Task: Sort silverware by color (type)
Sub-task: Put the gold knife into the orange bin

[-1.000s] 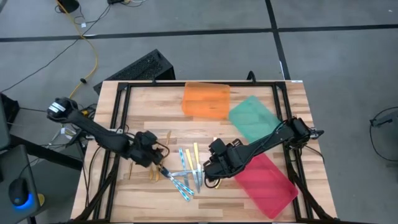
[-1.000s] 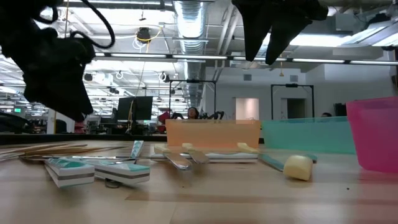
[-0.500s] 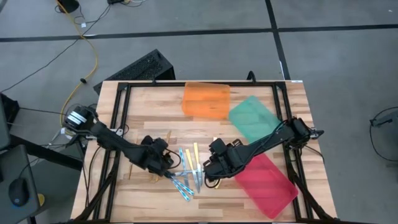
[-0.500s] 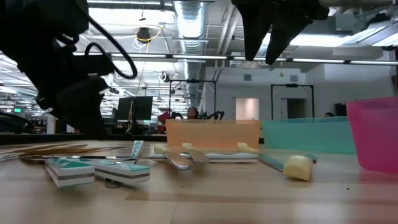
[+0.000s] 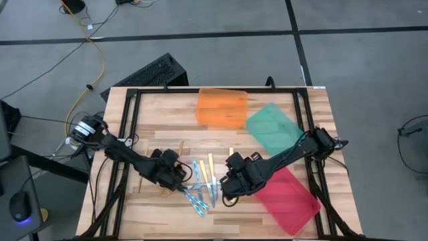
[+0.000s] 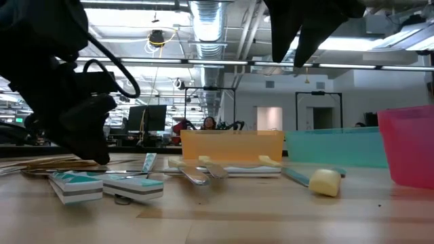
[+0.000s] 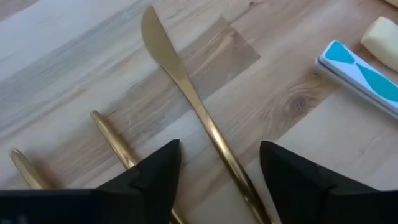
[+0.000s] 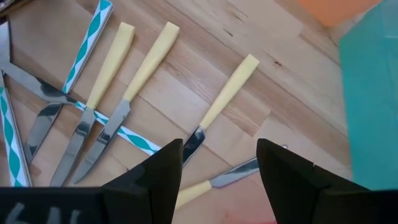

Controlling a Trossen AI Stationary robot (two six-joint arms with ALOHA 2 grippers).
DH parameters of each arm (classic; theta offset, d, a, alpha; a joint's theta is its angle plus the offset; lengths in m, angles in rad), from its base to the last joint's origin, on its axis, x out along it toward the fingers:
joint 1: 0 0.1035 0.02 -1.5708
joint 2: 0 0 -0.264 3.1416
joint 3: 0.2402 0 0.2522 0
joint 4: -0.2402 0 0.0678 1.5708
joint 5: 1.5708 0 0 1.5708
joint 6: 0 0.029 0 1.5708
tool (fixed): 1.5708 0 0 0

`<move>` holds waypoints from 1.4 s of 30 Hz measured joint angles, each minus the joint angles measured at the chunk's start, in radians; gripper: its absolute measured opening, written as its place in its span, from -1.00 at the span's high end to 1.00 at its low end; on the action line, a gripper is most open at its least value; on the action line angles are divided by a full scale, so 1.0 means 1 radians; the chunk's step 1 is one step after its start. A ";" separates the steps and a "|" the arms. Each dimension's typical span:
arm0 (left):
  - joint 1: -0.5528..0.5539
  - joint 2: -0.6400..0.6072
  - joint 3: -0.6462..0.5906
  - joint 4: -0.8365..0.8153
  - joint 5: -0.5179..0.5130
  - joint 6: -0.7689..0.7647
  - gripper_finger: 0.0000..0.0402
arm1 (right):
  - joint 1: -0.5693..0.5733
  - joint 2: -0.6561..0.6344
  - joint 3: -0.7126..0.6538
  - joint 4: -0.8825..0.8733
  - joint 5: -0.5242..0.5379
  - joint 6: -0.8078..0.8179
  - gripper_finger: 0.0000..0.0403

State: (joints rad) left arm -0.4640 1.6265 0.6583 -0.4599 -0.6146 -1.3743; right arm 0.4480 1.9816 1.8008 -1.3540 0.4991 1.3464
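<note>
The silverware lies in a loose pile (image 5: 200, 184) on the wooden table's near middle. It includes yellow-handled knives (image 8: 149, 62), blue-patterned handles (image 8: 87, 43) and gold pieces. My left gripper (image 5: 175, 177) is low at the pile's left side and open. Its fingers stand on either side of a gold knife (image 7: 186, 93), which lies flat on the wood. Two more gold handles (image 7: 112, 134) lie beside it. My right gripper (image 5: 227, 187) hangs open above the pile's right side, with yellow-handled knives below it.
An orange tray (image 5: 222, 107) lies at the far middle, a green tray (image 5: 273, 127) to its right and a red tray (image 5: 287, 197) at the near right. A black frame (image 5: 127, 114) rims the table. Bare wood shows at the far left.
My left gripper has sunk from well above the table down to the gold pieces. It has also shifted toward the pile, to the right and toward the near edge. My right gripper has kept still. The silverware has not moved.
</note>
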 joint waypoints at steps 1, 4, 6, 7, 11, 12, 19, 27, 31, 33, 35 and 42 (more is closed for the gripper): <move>0.000 0.000 -0.006 0.003 0.001 -0.001 0.10 | 0.002 0.000 0.000 0.000 0.000 0.000 -0.13; 0.001 0.000 -0.007 -0.009 0.003 0.005 0.31 | 0.005 0.000 0.000 0.000 0.001 0.000 -0.13; 0.002 -0.002 -0.006 -0.010 0.003 0.024 0.48 | 0.005 0.000 0.000 0.000 0.001 0.000 -0.13; 0.003 -0.001 -0.004 -0.009 0.001 0.030 0.57 | 0.005 0.000 0.000 0.000 0.001 0.000 -0.13; 0.004 0.000 -0.002 0.001 -0.002 0.065 0.92 | 0.005 0.000 0.000 0.001 0.003 0.000 -0.13; 0.003 0.001 -0.002 0.005 -0.003 0.071 0.95 | 0.005 0.000 0.000 0.001 0.003 0.003 -0.13; 0.004 -0.008 -0.001 0.012 0.004 0.088 0.98 | 0.004 0.000 0.002 0.003 0.036 0.031 -0.13; 0.002 -0.128 -0.002 0.024 -0.002 0.145 0.99 | 0.018 -0.041 0.022 -0.009 0.093 0.032 -0.13; 0.003 -0.205 -0.002 0.036 -0.048 0.180 0.99 | 0.031 -0.060 0.021 -0.007 0.131 0.035 -0.13; 0.002 -0.242 -0.002 0.041 -0.073 0.204 1.00 | 0.036 -0.072 0.022 -0.001 0.157 0.037 -0.13; 0.002 -0.282 -0.002 0.069 -0.101 0.240 1.00 | 0.055 -0.092 0.021 -0.008 0.177 0.048 -0.13; 0.033 -0.401 -0.002 0.190 -0.155 0.418 1.00 | 0.115 -0.154 0.022 -0.019 0.301 0.106 -0.13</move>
State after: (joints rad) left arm -0.4307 1.2251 0.6559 -0.2698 -0.7692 -0.9560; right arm 0.5634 1.8275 1.8225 -1.3735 0.8002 1.4523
